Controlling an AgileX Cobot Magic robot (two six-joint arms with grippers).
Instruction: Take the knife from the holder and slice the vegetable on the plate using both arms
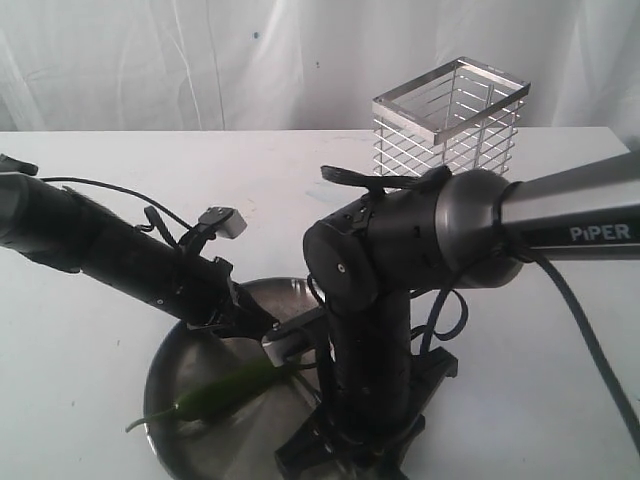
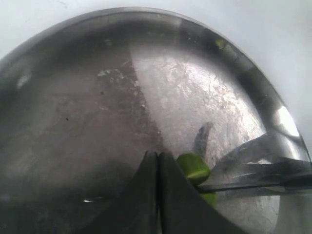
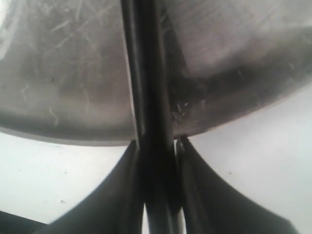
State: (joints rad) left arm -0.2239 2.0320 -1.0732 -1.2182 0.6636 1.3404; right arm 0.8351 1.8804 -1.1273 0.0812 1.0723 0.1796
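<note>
Green chili [image 1: 225, 392] on steel plate [image 1: 170, 365], knife [image 3: 148, 97] above.

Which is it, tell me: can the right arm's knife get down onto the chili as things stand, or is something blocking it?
Probably yes. The right gripper holds the knife over the plate, its blade already beside the chili, which the left gripper pins.

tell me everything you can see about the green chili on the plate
The chili is slender, glossy and green, with a thin curved stem reaching past the plate rim. It lies flat on the steel plate. The left gripper, fingers together, presses its far end, where a cut green face shows. A knife blade rests right beside that face.
</note>
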